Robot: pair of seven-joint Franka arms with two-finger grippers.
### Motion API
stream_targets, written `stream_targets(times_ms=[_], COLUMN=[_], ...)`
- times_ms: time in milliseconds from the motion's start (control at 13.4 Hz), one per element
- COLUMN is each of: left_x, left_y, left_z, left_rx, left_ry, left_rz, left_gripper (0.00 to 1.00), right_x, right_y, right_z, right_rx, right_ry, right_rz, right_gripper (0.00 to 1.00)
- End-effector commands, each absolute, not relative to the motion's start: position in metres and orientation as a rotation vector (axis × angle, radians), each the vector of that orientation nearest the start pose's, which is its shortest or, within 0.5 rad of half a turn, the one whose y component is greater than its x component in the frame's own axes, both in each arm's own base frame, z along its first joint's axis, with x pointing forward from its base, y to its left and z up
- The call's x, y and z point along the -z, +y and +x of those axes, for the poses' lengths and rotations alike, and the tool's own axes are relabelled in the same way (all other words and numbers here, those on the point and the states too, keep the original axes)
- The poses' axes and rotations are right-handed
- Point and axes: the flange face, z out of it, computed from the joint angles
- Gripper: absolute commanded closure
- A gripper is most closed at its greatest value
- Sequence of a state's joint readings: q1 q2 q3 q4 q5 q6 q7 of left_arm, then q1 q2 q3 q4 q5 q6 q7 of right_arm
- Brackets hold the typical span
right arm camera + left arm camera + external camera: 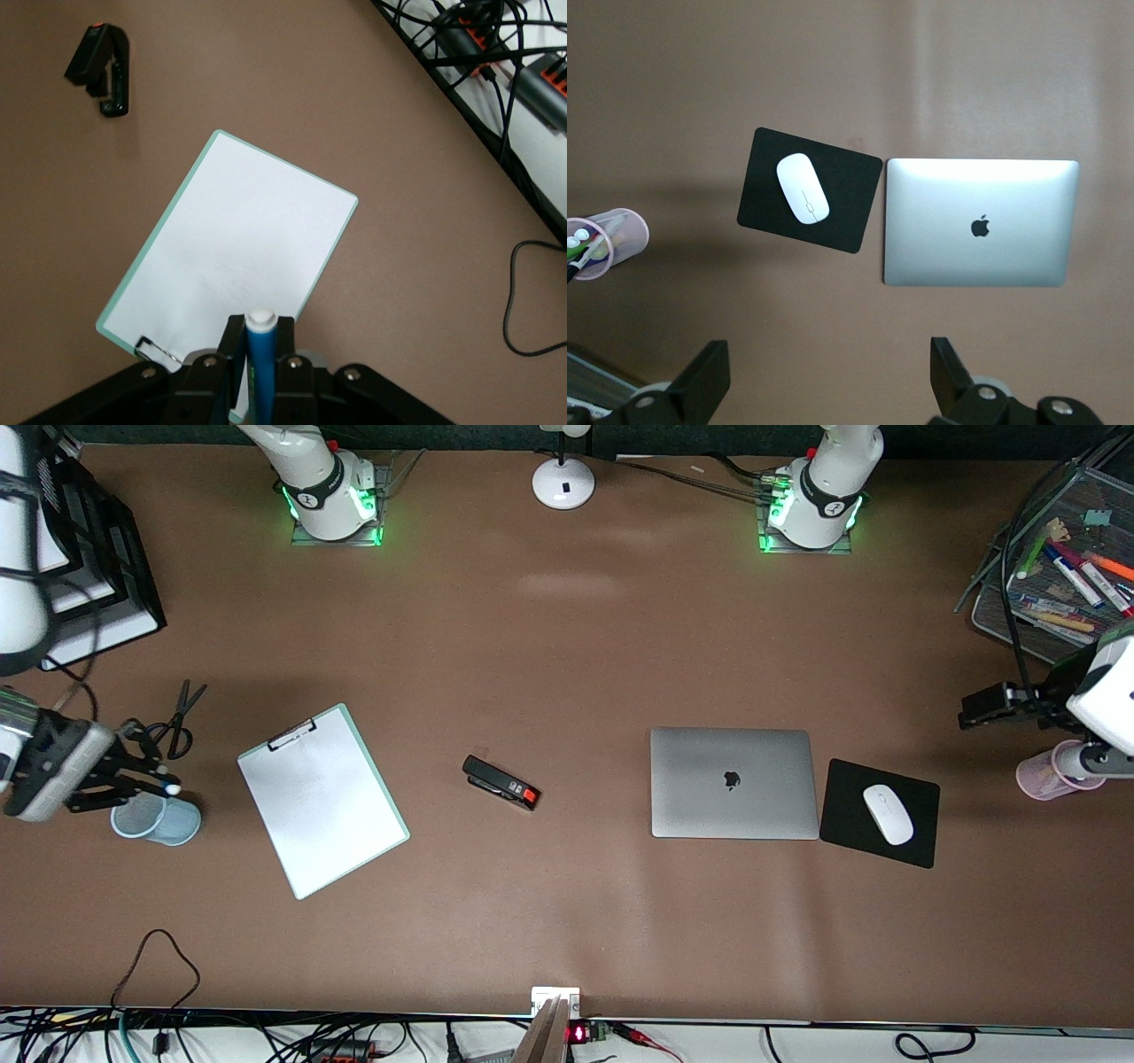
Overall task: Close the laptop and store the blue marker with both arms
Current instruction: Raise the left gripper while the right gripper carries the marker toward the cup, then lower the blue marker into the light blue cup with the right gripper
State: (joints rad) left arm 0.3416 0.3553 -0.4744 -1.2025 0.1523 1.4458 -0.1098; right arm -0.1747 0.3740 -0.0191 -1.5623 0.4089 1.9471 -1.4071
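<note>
Laptop [733, 783]: slim silver-grey, lid fully down, flat on the worktop [567, 646] toward the left arm's end, just beside a black mouse pad [879, 813] carrying a white mouse [888, 814]. Judged stiff, fairly heavy and smooth-skinned; slippery to pinch, best handled by pressing on the lid or taking an edge. The closing step looked done.

Blue marker [260, 363]: short, slim, whitish cap end showing, clamped between the fingers of the right gripper [133, 766] over the pale blue cup [158, 818] at the right arm's end of the worktop. Judged light, rigid and slick-barrelled; a mid-barrel hold suited it, and a loose one could let it swivel.

Left gripper [824, 376]: released, jaws standing wide apart, holding nothing, over the worktop's edge at the left arm's end, above the pink cup [1054, 772]; this arm was moving.

Containers:
- pale blue cup, standing upright, nearer to the front camera than the scissors [181, 713]; contents not visible. Judged the likely home for the marker.
- pink cup, holding pens with white caps.
- wire mesh tray [1059, 558] at the left arm's corner, holding assorted markers and pens.

Other: clipboard [321, 799] with blank sheet; black stapler [500, 782] between clipboard and laptop.
</note>
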Motion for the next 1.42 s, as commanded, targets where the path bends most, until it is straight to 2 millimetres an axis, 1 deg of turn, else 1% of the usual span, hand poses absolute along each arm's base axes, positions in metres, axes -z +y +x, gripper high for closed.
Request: stream_targets(times_ms=[0,75,224,299,374,449,523,598,673,748,822,897,1047,1196,1346], left_x=[-0.62,-0.626,-0.633,-0.636,-0.638,-0.637,-0.637,-0.632,-0.63,-0.629,-0.628,-0.623,-0.624,-0.625,-0.624], left_y=[-0.023,-0.029,-0.035,-0.032,-0.028,-0.034,-0.036,-0.039,-0.04,-0.041,-0.04,-0.038,-0.038,-0.047,-0.046], left_z=[0.624,0.617,0.604,0.6,0.594,0.586,0.579,0.571,0.566,0.562,0.558,0.554,0.544,0.538,0.535], left_rx=[-0.075,-0.066,-0.068,-0.069,-0.075,-0.066,-0.02,-0.005,-0.01,-0.019,-0.024,-0.038,-0.019,-0.021,-0.026], left_ry=[0.039,0.031,0.002,-0.016,-0.038,-0.034,-0.032,-0.026,-0.023,-0.023,-0.024,-0.029,-0.029,-0.002,-0.002], left_rz=[-3.092,-3.069,-3.093,-3.121,-3.151,-3.167,-3.163,-3.162,-3.161,-3.16,-3.161,-3.16,-3.16,-3.156,-3.156], left_gripper=[0.0,0.0,0.0,0.0,0.0,0.0,0.0,0.0,0.0,0.0,0.0,0.0,0.0,0.0,0.0], right_x=[-0.436,-0.435,-0.44,-0.445,-0.446,-0.441,-0.434,-0.426,-0.424,-0.423,-0.412,-0.403,-0.389,-0.379,-0.37], right_y=[-0.128,-0.136,-0.151,-0.158,-0.162,-0.172,-0.181,-0.187,-0.194,-0.197,-0.198,-0.199,-0.202,-0.206,-0.213], right_z=[0.651,0.649,0.646,0.645,0.645,0.642,0.641,0.64,0.638,0.638,0.639,0.642,0.65,0.662,0.67], right_rx=[0.48,0.515,0.611,0.656,0.666,0.678,0.689,0.696,0.701,0.708,0.706,0.709,0.747,0.777,0.791], right_ry=[-1.551,-1.603,-1.724,-1.768,-1.818,-1.855,-1.888,-1.923,-1.941,-1.966,-1.983,-1.997,-1.994,-1.999,-2.007], right_rz=[-2.3,-2.254,-2.153,-2.091,-2.03,-1.989,-1.96,-1.927,-1.915,-1.896,-1.869,-1.838,-1.771,-1.755,-1.744], right_gripper=[0.89,0.89,0.89,0.89,0.89,0.9,0.9,0.9,0.9,0.9,0.9,0.9,0.9,0.9,0.9])
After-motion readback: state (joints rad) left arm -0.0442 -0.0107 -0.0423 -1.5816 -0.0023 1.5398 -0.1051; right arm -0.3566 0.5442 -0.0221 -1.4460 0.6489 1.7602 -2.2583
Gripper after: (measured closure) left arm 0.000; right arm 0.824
